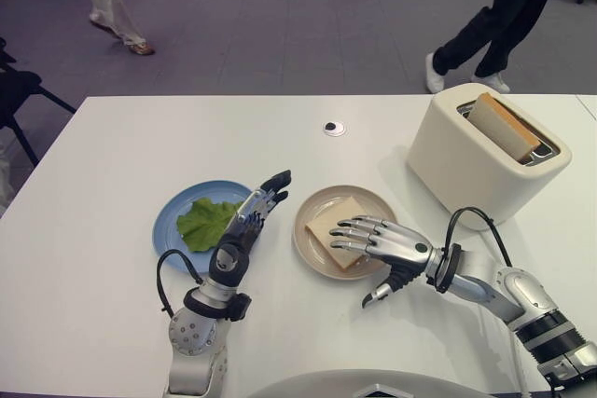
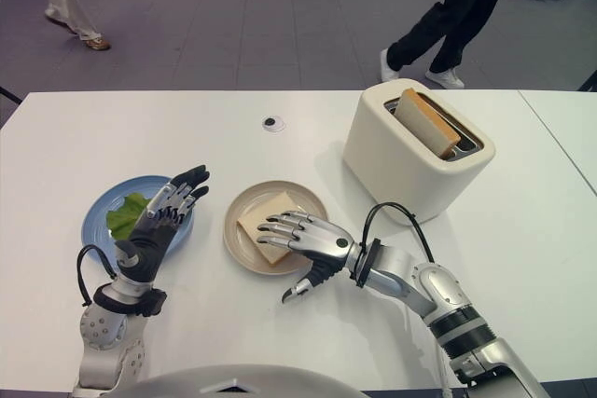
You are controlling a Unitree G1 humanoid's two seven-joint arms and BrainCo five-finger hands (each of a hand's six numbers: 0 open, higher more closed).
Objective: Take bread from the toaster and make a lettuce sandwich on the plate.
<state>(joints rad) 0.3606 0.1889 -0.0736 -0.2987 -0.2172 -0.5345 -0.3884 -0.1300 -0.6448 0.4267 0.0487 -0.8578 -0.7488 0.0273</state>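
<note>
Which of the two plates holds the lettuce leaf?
The blue plate, by the left hand, carries the lettuce. The tan plate, under the right hand, holds a slice of bread instead.

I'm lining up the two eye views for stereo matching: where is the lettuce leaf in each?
Left eye view: lettuce left of centre, on the blue plate, beside the left hand.
Right eye view: lettuce near the left edge, on the same plate.
Shared landmark: the toaster, upper right in both.
</note>
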